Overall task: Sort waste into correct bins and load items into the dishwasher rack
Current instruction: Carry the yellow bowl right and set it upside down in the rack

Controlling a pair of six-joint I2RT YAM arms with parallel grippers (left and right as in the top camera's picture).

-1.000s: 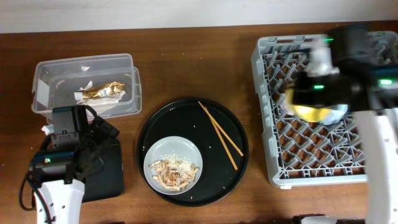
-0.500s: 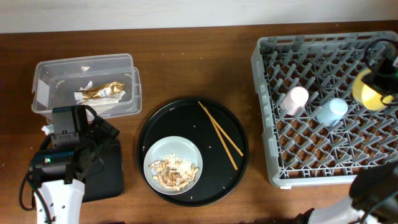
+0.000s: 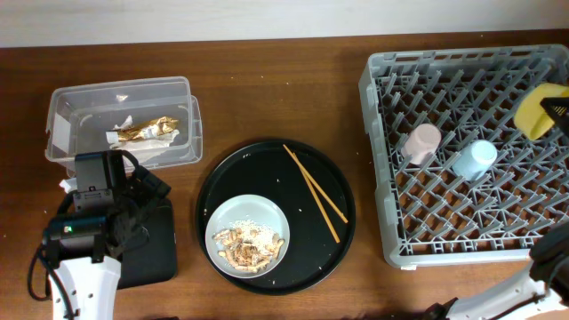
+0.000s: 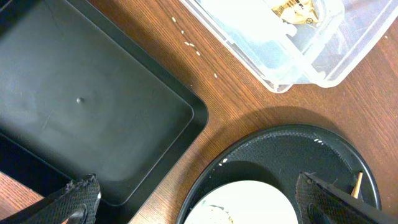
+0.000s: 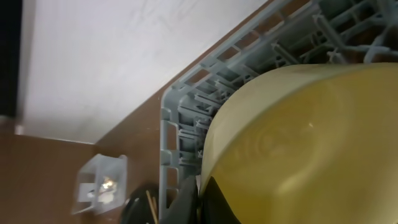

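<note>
Right jaws pinch the yellow bowl [image 5: 298, 143] over the dishwasher rack [image 3: 444, 213]; left jaws gape wide, empty.

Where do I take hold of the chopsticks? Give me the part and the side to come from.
Grip the chopsticks near their upper-left ends, where the two sticks run closest together. Come straight down from above and close across their diagonal line. They lie flat on the round black tray, thin and low, so a sideways approach would likely just push them along.
</note>
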